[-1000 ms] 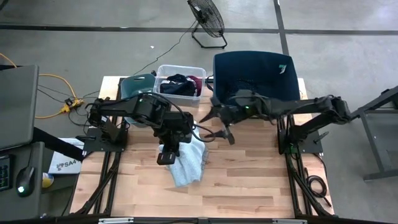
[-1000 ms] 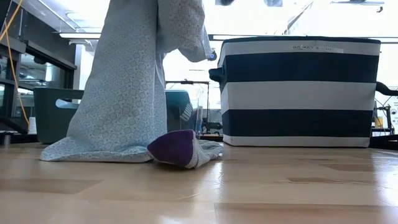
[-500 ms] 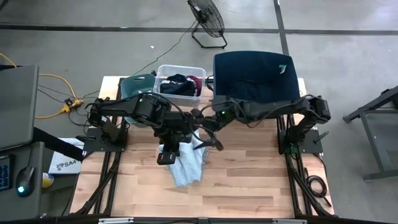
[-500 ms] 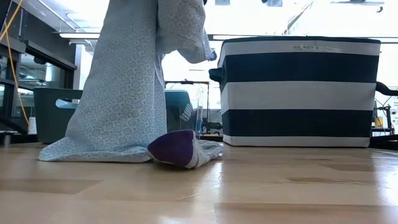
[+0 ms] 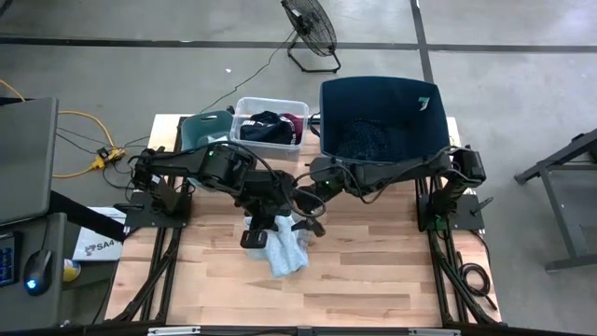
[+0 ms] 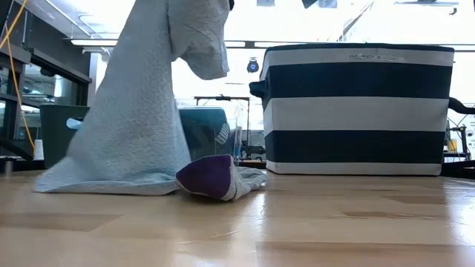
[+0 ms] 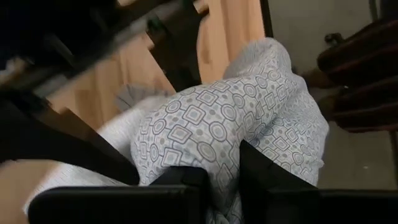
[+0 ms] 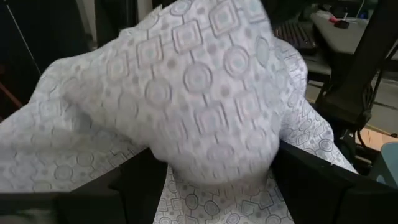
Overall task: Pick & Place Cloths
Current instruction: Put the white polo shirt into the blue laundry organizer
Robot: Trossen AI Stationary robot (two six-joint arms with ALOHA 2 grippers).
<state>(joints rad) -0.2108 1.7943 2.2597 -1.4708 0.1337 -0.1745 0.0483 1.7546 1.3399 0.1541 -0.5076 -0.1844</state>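
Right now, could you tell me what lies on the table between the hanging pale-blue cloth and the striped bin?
In the low view, a small purple-and-white cloth piece lies between the pale-blue cloth and the striped bin, touching the cloth's foot; bare table follows.

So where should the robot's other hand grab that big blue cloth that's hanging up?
Probably the bunched fold near the top of the pale-blue cloth, coming in from the side. The left gripper pinches it there, so it hangs like a tent with its hem on the table. The right gripper, open around that bulge, looks well placed; lower down the fabric is spread out, with less to pinch.
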